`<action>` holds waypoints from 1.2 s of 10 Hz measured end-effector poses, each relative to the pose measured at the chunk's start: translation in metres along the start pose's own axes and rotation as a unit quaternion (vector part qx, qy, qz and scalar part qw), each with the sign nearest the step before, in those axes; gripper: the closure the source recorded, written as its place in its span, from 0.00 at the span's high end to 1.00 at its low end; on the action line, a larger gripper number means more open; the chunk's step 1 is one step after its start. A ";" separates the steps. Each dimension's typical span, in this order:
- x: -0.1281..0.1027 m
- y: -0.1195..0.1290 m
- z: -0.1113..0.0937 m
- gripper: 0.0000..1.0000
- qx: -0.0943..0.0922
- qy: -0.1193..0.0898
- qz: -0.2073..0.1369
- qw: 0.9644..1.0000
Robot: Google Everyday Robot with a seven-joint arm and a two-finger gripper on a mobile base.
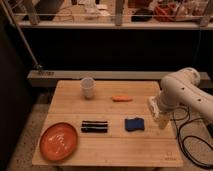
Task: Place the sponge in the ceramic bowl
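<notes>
— Where did the sponge [134,124] lie?
— On the bench [125,152], beside the black striped bar [94,127] and well apart from the ceramic bowl [59,141] at the front corner.
— And the gripper [159,117]?
— It hung just to the right of the sponge, fingers spread, holding nothing.

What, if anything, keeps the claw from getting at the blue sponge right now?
Probably nothing, so likely yes. The claw hangs open just right of the sponge, with bare table between them; the black bar lies on the sponge's far side.
</notes>
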 end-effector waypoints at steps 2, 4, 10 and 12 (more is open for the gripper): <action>0.000 0.000 0.000 0.80 0.000 0.000 0.000 1.000; -0.007 -0.005 -0.004 0.80 0.004 -0.016 -0.020 1.000; -0.023 -0.014 -0.001 0.80 0.008 -0.044 -0.050 0.998; -0.031 -0.015 0.004 0.80 0.008 -0.052 -0.050 0.997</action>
